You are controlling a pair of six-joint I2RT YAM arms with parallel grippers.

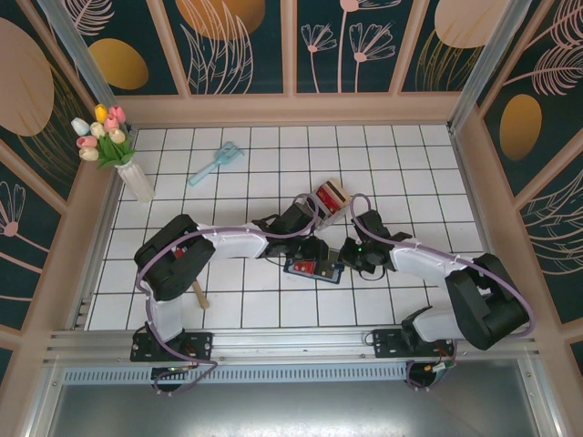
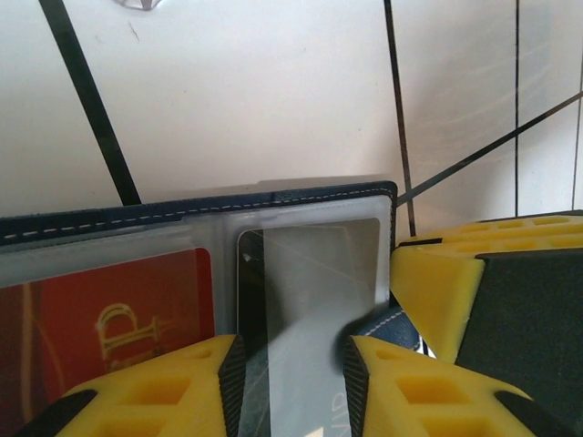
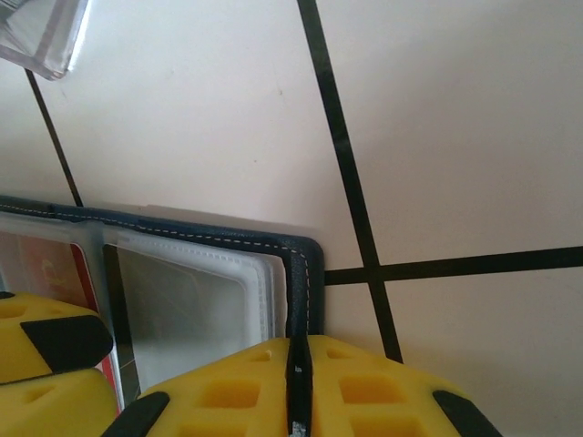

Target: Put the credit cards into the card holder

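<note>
The card holder (image 2: 200, 208) is navy with white stitching and cloudy clear sleeves. One credit card (image 2: 109, 309) in it is red with a gold emblem. The table (image 1: 273, 173) is white, gridded in black lines. My jaws are yellow with black insets.

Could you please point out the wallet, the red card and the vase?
wallet (image 2: 273, 198): left wrist view, stitched top edge.
red card (image 2: 109, 305): left wrist view, printed face.
vase (image 1: 138, 184): top view, white body.

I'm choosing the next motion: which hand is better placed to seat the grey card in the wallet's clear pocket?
Left, likely: the left hand straddles the grey card at the pocket beside the red card, while the right hand pinches the card holder by its edge, steadying it.
</note>
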